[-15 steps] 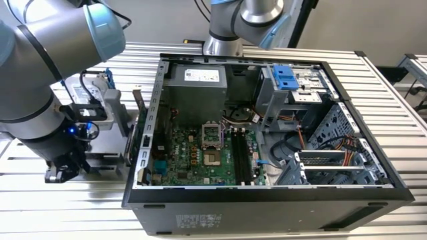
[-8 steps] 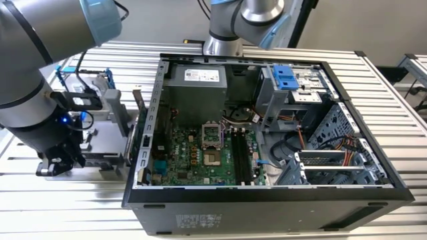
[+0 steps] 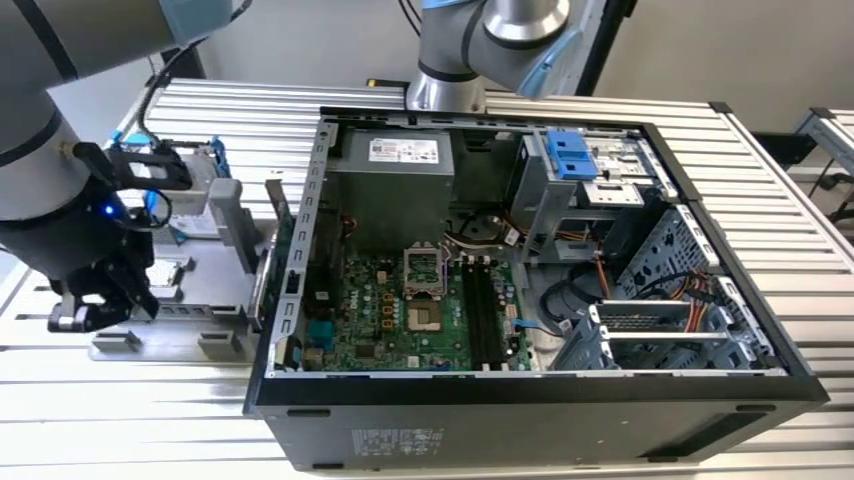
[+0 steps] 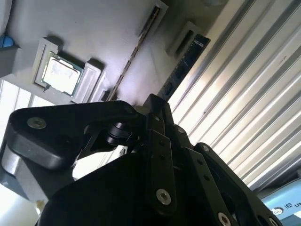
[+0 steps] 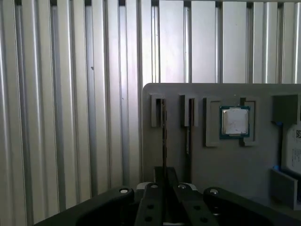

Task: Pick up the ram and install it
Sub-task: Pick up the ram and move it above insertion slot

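An open computer case (image 3: 534, 410) is set on the slatted metal table (image 3: 801, 200), and at the exterior view's left of it a grey parts tray (image 3: 174, 335) is laid, over which the gripper (image 3: 80, 318) is lowered. In the first wrist view the fingers (image 5: 160, 183) are seen closed narrowly on the ram (image 5: 163, 127), which is lifted out of its tray slot, outside the case. A second thin stick (image 5: 189, 127) is held in the neighbouring slot, with a small square processor chip (image 5: 235, 121) just past it.
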